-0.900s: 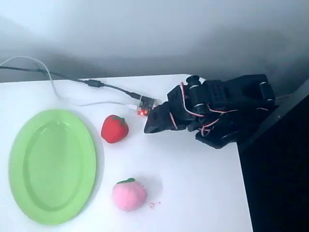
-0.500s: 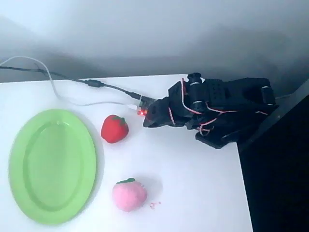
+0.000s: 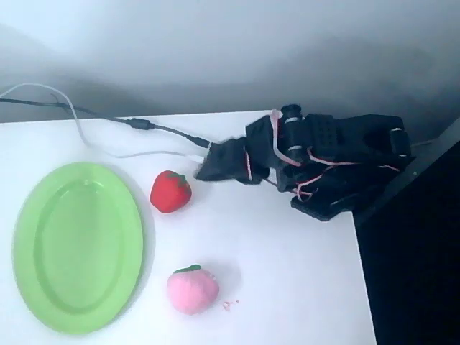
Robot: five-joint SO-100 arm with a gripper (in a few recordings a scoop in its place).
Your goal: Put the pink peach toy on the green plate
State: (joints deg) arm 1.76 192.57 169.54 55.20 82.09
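Two toy fruits on the white tabletop (image 3: pixel 287 287), overhead view. Pink peach toy (image 3: pixel 192 290) sits near the front edge, just right of the green plate (image 3: pixel 77 246), apart from its rim, not touching. Small dark green leaf on the peach's top-left side. Red strawberry toy (image 3: pixel 170 191) further back, also beside the plate, well apart from the peach. Tiny reddish scrap (image 3: pixel 229 305) on the tabletop just right of the peach.

End effector (image 3: pixel 215 164) is blurred, low over the back of the tabletop near the cables (image 3: pixel 136 123), right of the strawberry and well apart from the peach. Nothing visibly held; whether the jaws are open or closed I cannot tell, the tip is a dark smear.

Handling guess: peach looks soft, plush, light, squashy; should compress under the fingers rather than slip, not fragile. Rounded shape may roll or scoot on the smooth surface if nudged from one side. Best hold is likely across the widest part of the body, fingers coming down from above on opposite flanks, avoiding the leaf. Plate is empty, raised rim, so the peach needs lifting clear over it.
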